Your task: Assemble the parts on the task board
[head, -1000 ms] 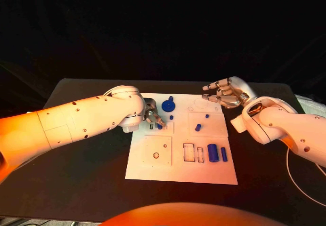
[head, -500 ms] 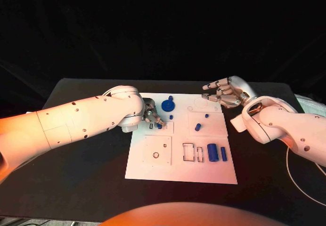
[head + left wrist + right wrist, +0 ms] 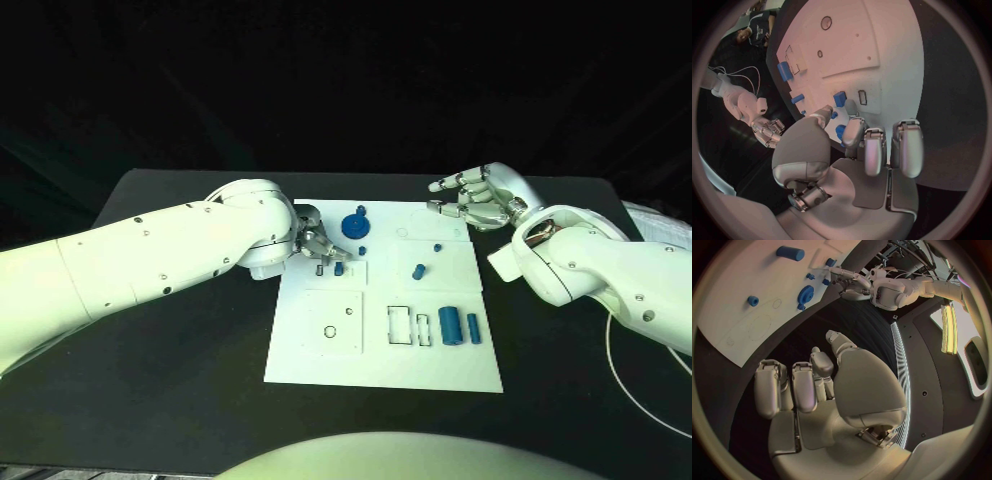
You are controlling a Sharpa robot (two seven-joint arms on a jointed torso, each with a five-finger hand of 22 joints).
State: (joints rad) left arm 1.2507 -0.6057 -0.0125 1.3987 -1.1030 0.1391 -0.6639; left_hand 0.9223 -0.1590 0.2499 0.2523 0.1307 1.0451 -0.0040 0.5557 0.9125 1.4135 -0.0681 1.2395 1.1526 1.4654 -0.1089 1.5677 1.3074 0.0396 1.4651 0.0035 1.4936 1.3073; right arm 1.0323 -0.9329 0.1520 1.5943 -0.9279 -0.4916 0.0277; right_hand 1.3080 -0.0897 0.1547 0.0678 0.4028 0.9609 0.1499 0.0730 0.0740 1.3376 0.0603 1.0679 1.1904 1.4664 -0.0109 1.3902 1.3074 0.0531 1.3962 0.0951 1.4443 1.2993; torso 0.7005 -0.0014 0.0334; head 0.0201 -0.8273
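Hovering near the task board (image 3: 387,365)'s far left corner, our left hand (image 3: 315,247) could drop it — our right hand (image 3: 480,200) hovers, fingers apart.

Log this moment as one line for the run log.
left hand: fingers above small blue part on task board | right hand: empty, hovering off board's far right corner | two blue cylinders: lying loose

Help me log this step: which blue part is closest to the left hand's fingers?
The small blue block by the left hand, below its fingertips. The other blue parts lie farther right or nearer the board's front.
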